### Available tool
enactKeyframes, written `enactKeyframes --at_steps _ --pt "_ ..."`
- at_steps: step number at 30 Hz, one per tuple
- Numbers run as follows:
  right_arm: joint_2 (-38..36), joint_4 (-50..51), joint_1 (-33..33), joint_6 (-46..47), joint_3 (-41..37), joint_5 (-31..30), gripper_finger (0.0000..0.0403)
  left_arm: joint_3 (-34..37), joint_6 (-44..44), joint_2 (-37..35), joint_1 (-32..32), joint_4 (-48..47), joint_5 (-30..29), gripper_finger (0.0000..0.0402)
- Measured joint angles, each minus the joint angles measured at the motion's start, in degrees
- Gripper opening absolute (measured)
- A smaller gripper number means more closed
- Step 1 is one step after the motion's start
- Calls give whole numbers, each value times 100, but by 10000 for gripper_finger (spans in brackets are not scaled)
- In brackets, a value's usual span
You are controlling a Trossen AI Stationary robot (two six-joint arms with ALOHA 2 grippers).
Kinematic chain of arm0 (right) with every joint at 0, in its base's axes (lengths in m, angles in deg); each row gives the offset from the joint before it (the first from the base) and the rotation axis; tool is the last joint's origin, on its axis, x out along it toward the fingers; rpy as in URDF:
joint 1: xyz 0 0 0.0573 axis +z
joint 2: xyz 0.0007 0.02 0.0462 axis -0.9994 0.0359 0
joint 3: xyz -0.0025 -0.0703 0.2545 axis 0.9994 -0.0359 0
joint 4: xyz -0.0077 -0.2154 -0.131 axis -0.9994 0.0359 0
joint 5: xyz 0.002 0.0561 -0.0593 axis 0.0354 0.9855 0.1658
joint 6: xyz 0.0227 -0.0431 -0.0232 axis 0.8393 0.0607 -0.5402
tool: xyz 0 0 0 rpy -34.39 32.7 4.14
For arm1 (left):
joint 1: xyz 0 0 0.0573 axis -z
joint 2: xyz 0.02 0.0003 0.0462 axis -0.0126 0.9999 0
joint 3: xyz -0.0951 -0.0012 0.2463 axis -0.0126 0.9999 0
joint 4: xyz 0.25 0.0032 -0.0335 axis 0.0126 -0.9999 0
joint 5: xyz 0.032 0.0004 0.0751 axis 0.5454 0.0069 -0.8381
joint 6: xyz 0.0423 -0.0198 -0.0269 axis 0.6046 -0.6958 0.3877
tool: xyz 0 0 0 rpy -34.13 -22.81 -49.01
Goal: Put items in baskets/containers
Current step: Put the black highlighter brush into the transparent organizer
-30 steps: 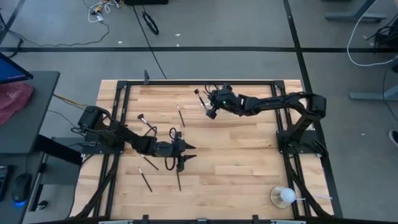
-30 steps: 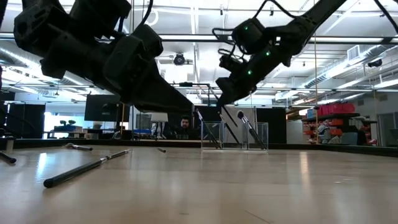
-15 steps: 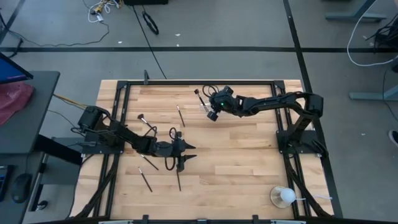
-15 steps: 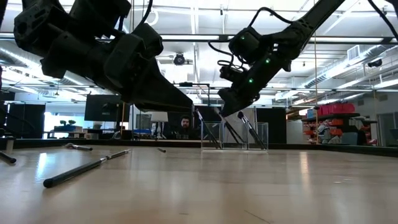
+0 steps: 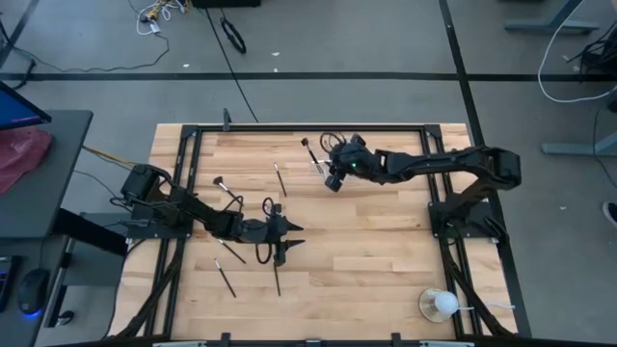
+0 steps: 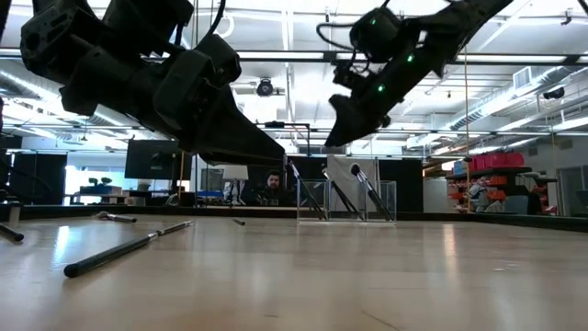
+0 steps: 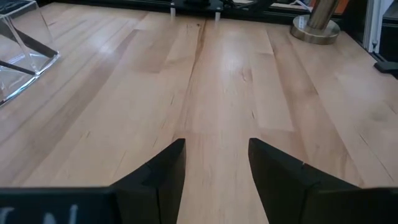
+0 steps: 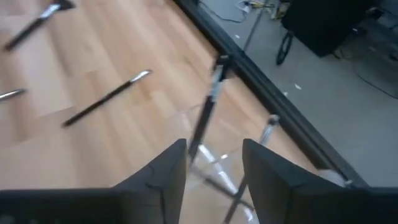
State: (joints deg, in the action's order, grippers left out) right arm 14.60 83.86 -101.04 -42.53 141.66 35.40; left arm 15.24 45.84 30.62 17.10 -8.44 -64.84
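Note:
The clear organizer (image 5: 315, 160) stands on the far middle of the table, and a few brushes (image 6: 371, 195) lean in it, tufts up. My right gripper (image 8: 213, 146) hovers open just above and beside it. One leaning brush (image 8: 207, 106) shows past its fingers, untouched. Several more brushes lie flat on the wood: one (image 5: 279, 179) near the organizer, one (image 5: 224, 183) further left, and others (image 5: 228, 280) near the front left. My left gripper (image 5: 285, 237) is open low over the table's left middle, above a brush (image 5: 277, 280), with bare wood between its fingers (image 7: 176, 163).
A white ball on a round metal base (image 5: 441, 305) stands at the near right corner. A black frame (image 5: 308, 127) runs around the tabletop. The right arm's base (image 5: 463, 217) stands at the right edge. A person (image 6: 272, 187) sits in the room beyond.
My right gripper dipped a little toward the organizer, then rose clear above it. The left arm has kept still.

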Motion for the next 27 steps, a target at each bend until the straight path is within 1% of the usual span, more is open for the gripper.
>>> enactKeyframes --at_steps 3,8,10,14,17,19,21,24,27 --pt "-143 311 276 90 0 73 144 0 0 0 -2 2 0 181" --pt "-78 753 604 361 2 873 102 0 0 0 -2 63 0 181" --pt "20 875 743 535 0 1099 81 0 0 0 -2 104 0 181" --pt "116 567 1177 802 -222 1177 37 0 -3 -5 31 110 0 181" --pt "141 12 1662 1169 -531 1174 8 0 -2 -103 155 8 -25 181" --pt "141 -623 2043 1392 -755 1039 6 0 -6 -248 283 -267 -185 181" --pt "141 -1187 2442 1634 -984 750 9 -2 -145 -423 420 -610 -438 181" --pt "141 -1848 3015 1879 -1228 181 7 0 -541 -784 648 -1468 -910 181" --pt "141 -2379 3505 1900 -1441 -437 3 -1 -1070 -1142 865 -2416 -1274 181"
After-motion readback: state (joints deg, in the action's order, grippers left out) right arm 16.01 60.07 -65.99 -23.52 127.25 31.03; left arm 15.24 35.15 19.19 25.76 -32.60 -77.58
